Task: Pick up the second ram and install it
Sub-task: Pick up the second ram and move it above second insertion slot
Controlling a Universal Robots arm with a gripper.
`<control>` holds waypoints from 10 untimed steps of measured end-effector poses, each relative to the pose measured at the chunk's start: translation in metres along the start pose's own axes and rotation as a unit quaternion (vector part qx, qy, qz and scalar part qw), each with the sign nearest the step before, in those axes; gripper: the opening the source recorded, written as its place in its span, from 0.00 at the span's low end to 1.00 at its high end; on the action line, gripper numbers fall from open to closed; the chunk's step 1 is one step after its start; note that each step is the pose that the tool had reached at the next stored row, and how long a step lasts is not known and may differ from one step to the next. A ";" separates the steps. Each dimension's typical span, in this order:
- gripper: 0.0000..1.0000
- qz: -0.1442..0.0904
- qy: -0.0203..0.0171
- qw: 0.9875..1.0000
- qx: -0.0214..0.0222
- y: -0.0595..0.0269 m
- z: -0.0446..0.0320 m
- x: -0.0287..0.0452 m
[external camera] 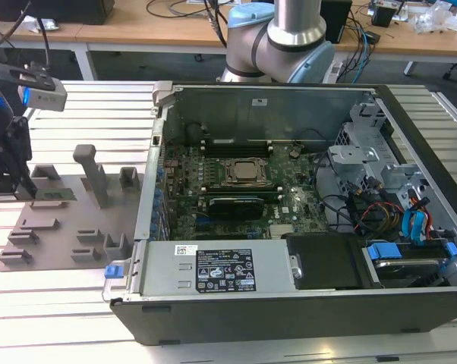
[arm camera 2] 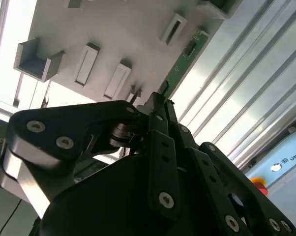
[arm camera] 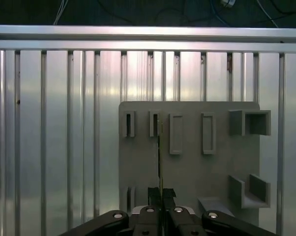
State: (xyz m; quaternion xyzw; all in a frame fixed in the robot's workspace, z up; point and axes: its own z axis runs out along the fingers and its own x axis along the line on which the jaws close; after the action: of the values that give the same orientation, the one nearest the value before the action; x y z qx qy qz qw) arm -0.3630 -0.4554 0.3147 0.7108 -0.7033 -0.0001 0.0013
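Gripper looks clamped on one end of the second ram, far as I can tell. Stick runs lengthwise straight out from the jaws, over the grey tray.

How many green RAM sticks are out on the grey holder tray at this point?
1. The second ram stands on edge on the holder tray, one end clamped in the gripper. Any sticks seated inside the computer case could be hidden.
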 end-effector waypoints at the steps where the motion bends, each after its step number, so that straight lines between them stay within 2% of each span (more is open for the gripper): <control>1: 0.13 0.000 0.000 1.000 0.000 0.0000 -0.0028 0.0000; 3: 0.13 0.000 0.000 1.000 0.000 0.0000 -0.0111 0.0000; 7: 0.13 0.000 0.000 1.000 0.000 0.0000 -0.0198 0.0000; 10: 0.13 0.000 0.000 1.000 0.000 0.0000 -0.0320 0.0001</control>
State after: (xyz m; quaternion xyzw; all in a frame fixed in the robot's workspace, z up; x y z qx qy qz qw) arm -0.3630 -0.4554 0.3468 0.7108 -0.7033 -0.0001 0.0013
